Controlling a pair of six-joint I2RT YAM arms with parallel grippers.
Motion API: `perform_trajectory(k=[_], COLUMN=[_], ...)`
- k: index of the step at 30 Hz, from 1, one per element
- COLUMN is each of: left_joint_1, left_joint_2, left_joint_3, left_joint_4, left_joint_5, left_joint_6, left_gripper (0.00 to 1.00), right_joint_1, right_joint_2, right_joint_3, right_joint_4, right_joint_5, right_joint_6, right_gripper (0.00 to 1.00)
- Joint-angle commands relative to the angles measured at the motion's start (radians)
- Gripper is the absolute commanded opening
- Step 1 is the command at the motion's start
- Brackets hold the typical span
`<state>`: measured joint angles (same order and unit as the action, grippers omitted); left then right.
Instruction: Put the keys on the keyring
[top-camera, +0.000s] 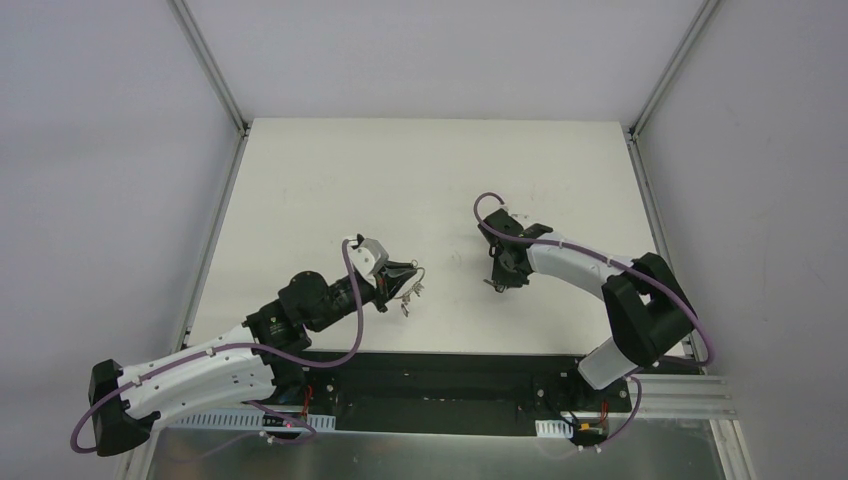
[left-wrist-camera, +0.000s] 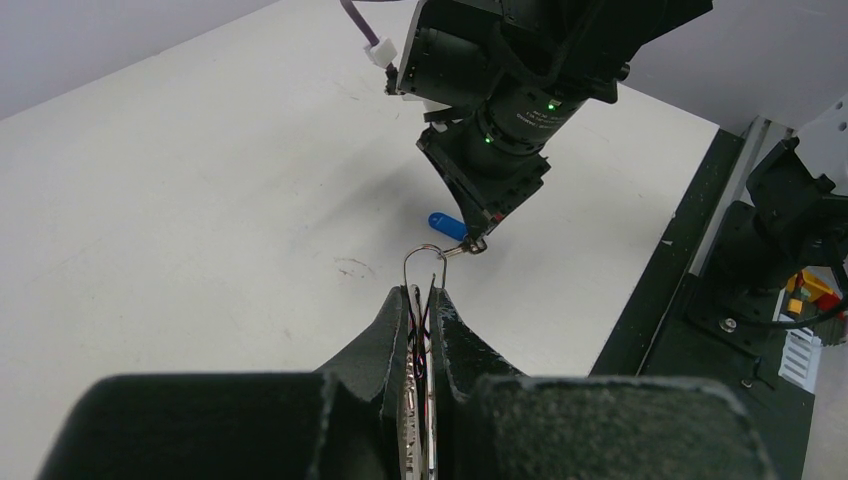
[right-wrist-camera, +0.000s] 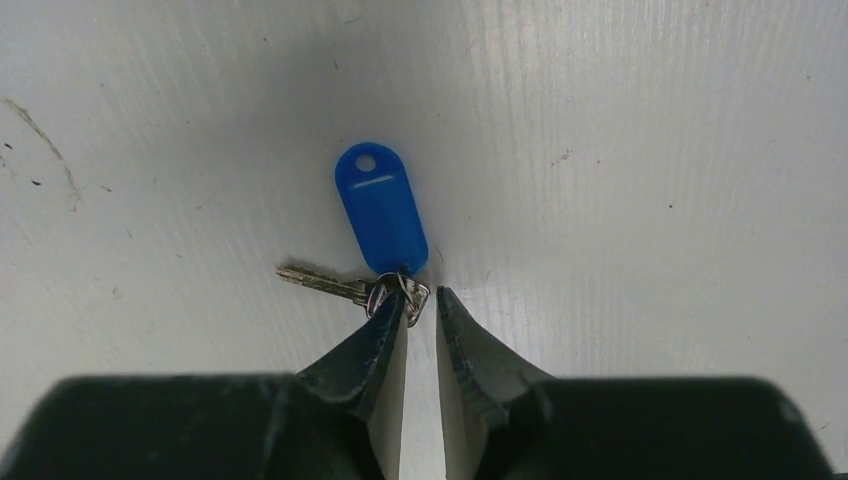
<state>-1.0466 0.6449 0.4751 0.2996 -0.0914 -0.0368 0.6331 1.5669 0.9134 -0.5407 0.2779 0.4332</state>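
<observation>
Saw the keyring (left-wrist-camera: 424, 248) clamped tight in the left gripper (left-wrist-camera: 424, 295), held above the worktop (top-camera: 420, 180) near the middle of its near edge, plain keys (top-camera: 415, 292) dangling from it. Saw the blue key (right-wrist-camera: 381, 215) lying flat just right of there, the right gripper (right-wrist-camera: 421, 298) tip-down at its silver end, jaws nearly together with a thin gap. Could not tell whether pinching it.
</observation>
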Motion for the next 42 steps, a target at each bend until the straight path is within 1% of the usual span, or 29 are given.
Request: perform_trajectory(k=[1, 4, 7, 13, 16, 19, 21, 24, 28, 32, 35, 38, 42], left_joint_1=[0.0, 0.0, 0.0, 0.0, -0.001, 0.0, -0.001, -0.001, 0.0, 0.0, -0.001, -0.001, -0.001], left_joint_2=[-0.001, 0.002, 0.005, 0.012, 0.013, 0.011, 0.004, -0.011, -0.03, -0.05, -0.069, -0.092, -0.115], left_joint_3=[0.0, 0.001, 0.001, 0.003, 0.005, 0.004, 0.003, -0.001, -0.004, -0.009, -0.017, -0.029, -0.049], left_joint_4=[0.047, 0.048, 0.049, 0.052, 0.052, 0.052, 0.051, 0.05, 0.052, 0.058, 0.07, 0.089, 0.127], left_joint_5=[-0.021, -0.02, -0.018, -0.013, -0.013, -0.013, -0.013, -0.012, 0.001, 0.026, 0.044, 0.065, 0.109], left_joint_6=[0.005, 0.005, 0.003, 0.002, 0.002, 0.003, 0.005, 0.01, 0.015, 0.022, 0.028, 0.028, 0.051], left_gripper=[0.0, 0.0, 0.0, 0.0, 0.0, 0.0, 0.0, 0.0, 0.0, 0.0, 0.0, 0.0, 0.0], right_joint_1=[-0.007, -0.007, -0.007, 0.012, 0.06, 0.11, 0.125, 0.127, 0.126, 0.125, 0.126, 0.125, 0.127], right_joint_2=[0.008, 0.008, -0.001, -0.068, -0.121, -0.204, -0.277, -0.392, -0.488, -0.548, -0.566, -0.583, -0.597], right_joint_3=[0.028, 0.026, 0.025, 0.044, 0.089, 0.123, 0.132, 0.136, 0.146, 0.141, 0.129, 0.105, 0.066], right_joint_4=[0.011, 0.015, 0.015, -0.023, -0.087, -0.129, -0.137, -0.132, -0.14, -0.103, -0.028, 0.065, 0.201], right_joint_5=[-0.009, -0.012, -0.014, 0.002, 0.043, 0.006, -0.069, -0.223, -0.443, -0.722, -0.902, -1.034, -1.141], right_joint_6=[-0.013, -0.015, -0.022, -0.028, -0.041, -0.072, -0.095, -0.131, -0.178, -0.191, -0.17, -0.134, -0.064], right_gripper=[0.17, 0.11, 0.0, 0.0, 0.0, 0.0, 0.0, 0.0, 0.0, 0.0, 0.0, 0.0, 0.0])
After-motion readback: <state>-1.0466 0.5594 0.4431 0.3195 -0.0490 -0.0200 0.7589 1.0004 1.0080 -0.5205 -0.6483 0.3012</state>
